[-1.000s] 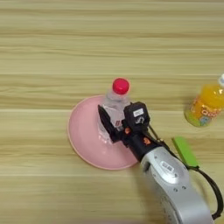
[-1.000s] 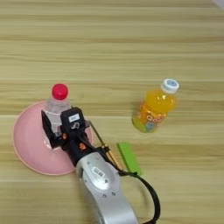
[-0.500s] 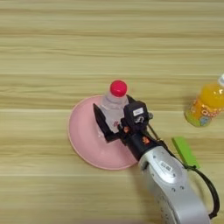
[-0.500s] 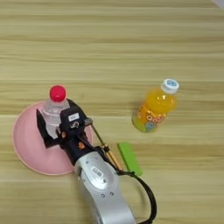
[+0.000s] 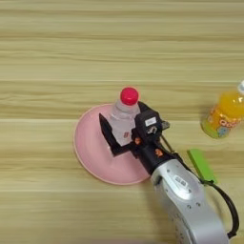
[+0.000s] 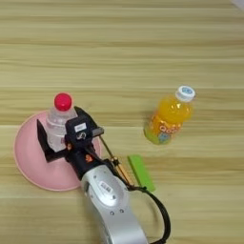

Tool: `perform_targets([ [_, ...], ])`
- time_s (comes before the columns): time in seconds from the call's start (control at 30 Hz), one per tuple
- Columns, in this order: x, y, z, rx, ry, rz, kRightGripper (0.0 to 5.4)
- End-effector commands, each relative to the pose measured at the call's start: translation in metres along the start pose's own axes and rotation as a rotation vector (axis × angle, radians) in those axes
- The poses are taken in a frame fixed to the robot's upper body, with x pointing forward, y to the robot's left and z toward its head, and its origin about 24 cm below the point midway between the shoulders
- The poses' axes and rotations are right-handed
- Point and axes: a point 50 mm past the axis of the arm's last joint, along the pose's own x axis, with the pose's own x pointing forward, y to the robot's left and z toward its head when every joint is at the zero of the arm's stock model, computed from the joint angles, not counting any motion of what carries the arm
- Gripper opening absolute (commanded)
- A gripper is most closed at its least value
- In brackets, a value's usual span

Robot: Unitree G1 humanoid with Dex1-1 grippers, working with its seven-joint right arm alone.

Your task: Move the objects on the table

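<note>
A wide light-brown wood-grain bench (image 5: 57, 52) fills the view, streaked with pale and darker horizontal bands.

The robot's silver right forearm (image 5: 188, 198) comes in from the bottom edge, right of centre, and reaches up and to the left.

A round pink plate (image 5: 90, 152) lies on the bench, left of centre.

At the end of the forearm, the black two-fingered gripper (image 5: 120, 131) sits over the plate. Its fingers stand either side of the lower body of the water bottle — one dark finger (image 5: 106, 135) shows plainly to the bottle's left, the other is largely hidden behind the gripper body to its right. The fingers look set apart with a little gap on the left side, so this reads as an open gripper around the bottle, not a firm clamp.

The clear water bottle (image 5: 123, 121), red-capped, stands upright on the plate, near its far right part.

The orange-juice bottle (image 6: 167, 121), white-capped, stands well apart to the right on bare bench.

A small flat green object (image 6: 141, 172) lies on the bench just beside the forearm, between the plate and the juice bottle.

As a judgement of progress: the water bottle appears placed on the plate, while the juice bottle looks untouched, so roughly half may remain.
</note>
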Motion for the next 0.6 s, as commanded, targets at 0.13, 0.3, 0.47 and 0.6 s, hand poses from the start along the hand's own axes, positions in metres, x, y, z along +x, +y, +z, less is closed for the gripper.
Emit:
perform_targets([
  [0.13,0.003,0.001,0.023,-0.013,-0.118,0.005,5.37],
  [0.3,0.003,0.001,0.026,-0.013,-0.127,0.004,5.37],
  [0.47,0.001,0.001,0.033,-0.015,-0.148,0.006,5.37],
  [0.6,0.001,0.002,0.037,-0.016,-0.159,0.007,5.37],
])
